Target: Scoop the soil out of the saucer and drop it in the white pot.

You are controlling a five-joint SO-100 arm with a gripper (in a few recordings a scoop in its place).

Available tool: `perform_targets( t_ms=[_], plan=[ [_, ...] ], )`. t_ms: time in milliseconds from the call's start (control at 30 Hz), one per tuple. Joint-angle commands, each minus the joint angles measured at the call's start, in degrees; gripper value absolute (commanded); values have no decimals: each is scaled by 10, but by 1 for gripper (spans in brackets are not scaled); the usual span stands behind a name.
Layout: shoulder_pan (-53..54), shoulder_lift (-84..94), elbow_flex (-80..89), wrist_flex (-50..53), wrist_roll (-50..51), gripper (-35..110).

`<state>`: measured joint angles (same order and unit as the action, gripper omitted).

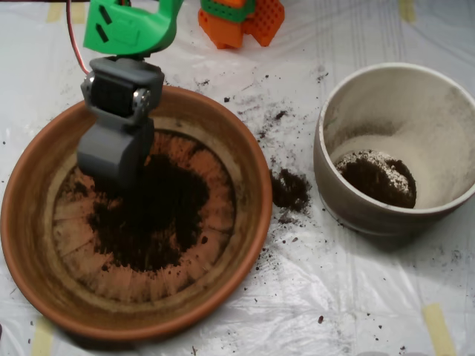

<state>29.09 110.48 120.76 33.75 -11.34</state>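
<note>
Most of the soil (152, 211) we see spreads across the saucer (245, 148) floor, touching the scoop (111, 159) on its lower right; its shells look closed.

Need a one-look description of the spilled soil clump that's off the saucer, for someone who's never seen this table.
Start at the big terracotta saucer on the left and the white pot on the right. In the gap between them, on the clear plastic sheet, sits a small dark spilled clump. Unlike the soil in either vessel, it lies bare on the sheet, ringed by loose specks.
</note>
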Motion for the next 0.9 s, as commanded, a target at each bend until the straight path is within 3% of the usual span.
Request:
perform_targets(
  t_ms=[0,467,867],
  plan=[
    [-18,58,-109,59,3,-1],
    [-152,35,-308,224,39,-1],
    [-339,-48,-464,327,76,-1]
  ],
)
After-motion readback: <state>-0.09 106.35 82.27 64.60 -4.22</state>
